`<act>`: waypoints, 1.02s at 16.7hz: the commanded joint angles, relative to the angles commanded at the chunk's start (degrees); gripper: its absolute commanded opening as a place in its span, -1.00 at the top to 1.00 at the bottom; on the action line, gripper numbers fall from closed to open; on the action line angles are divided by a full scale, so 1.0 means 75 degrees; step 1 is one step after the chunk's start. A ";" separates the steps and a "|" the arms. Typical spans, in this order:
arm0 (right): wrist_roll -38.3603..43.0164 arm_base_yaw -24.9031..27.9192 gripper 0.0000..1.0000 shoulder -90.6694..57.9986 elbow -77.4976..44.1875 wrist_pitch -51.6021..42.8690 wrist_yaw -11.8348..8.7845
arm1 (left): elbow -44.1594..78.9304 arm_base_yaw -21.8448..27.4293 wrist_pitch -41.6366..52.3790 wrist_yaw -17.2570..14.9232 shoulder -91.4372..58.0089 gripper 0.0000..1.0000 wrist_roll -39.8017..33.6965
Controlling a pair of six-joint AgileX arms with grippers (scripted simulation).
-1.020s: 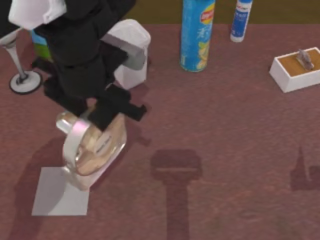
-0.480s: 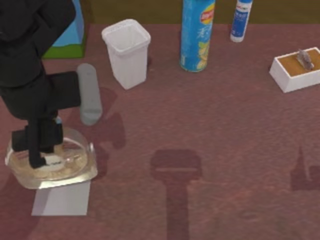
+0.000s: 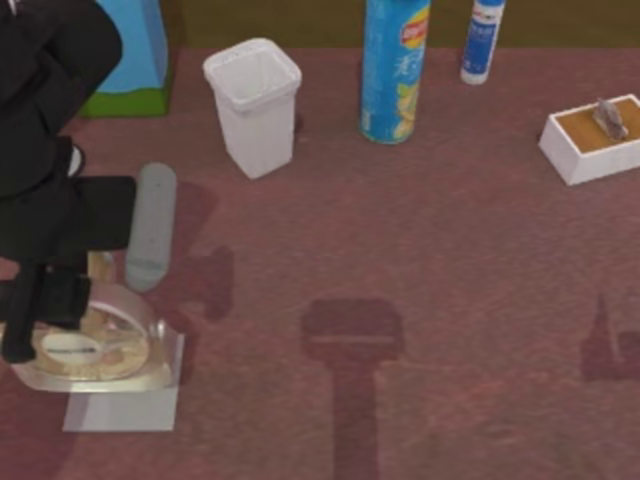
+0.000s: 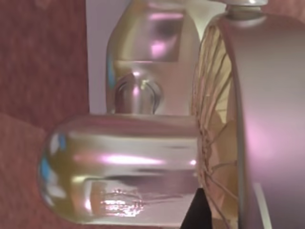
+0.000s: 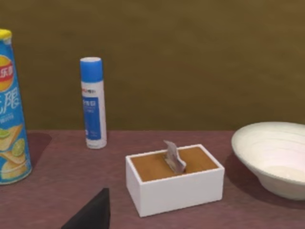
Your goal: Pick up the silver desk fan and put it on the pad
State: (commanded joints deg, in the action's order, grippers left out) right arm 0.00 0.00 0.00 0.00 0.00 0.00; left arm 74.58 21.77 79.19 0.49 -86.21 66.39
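The left claw point(image 3: 20, 325) sits at the left edge of the surface point(image 3: 420, 250), down on the fan point(image 3: 90, 350); its dark fingers point(image 3: 15, 335) lie across the fan's near-left rim, and I cannot tell whether they are clenched on it or let go. The fan is upright, its tan face ringed by the chrome housing, with its lower part overlapping the top edge of the pad point(image 3: 125, 410). The rest of the pad shows bare below it. In the left wrist view the fan point(image 4: 143, 171) fills the picture: the rounded chrome hub, the stand behind it, and the ring with its tan grille at one side, with a strip of pad point(image 4: 97, 52) visible beyond the stand. A dark fingertip point(image 4: 195, 217) shows at the edge beside the grille.

A grey cylinder on the left arm hangs just above the fan in the top view. Farther back stand a white bin point(image 3: 255, 105), a blue can point(image 3: 395, 70) and a white bottle point(image 3: 482, 40). A white tray point(image 3: 592, 135) with a brown inside sits at the right. The right arm is out of the top view; its wrist view shows the tray point(image 5: 174, 179), the bottle point(image 5: 94, 102), the can point(image 5: 12, 109) and a white bowl point(image 5: 271, 157), and I cannot tell the right claw's state
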 joint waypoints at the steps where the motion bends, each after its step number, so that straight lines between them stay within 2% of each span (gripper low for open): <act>1: 0.0000 0.0000 -1.00 0.0000 0.0000 0.0000 0.0000 | 0.0000 0.0000 0.0000 0.0000 0.0000 1.00 0.0000; 5: 0.0000 0.0000 -1.00 0.0000 0.0000 0.0000 0.0000 | -0.0106 0.0021 -0.0140 0.0005 -0.0036 1.00 0.0010; 10: 0.0000 0.0000 -1.00 0.0000 0.0000 0.0000 0.0000 | -0.0909 -0.0084 -0.1021 0.0002 -0.0107 1.00 0.0083; 14: 0.0000 0.0000 -1.00 0.0000 0.0000 0.0000 0.0000 | -0.0947 -0.0087 -0.1059 0.0001 -0.0111 1.00 0.0089; 17: 0.0000 0.0000 -1.00 0.0000 0.0000 0.0000 0.0000 | -0.0947 -0.0087 -0.1059 0.0001 -0.0111 0.55 0.0089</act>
State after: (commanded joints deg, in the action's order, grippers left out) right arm 0.00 0.00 0.00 0.00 0.00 0.00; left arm 67.48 21.12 71.24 0.50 -87.05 67.06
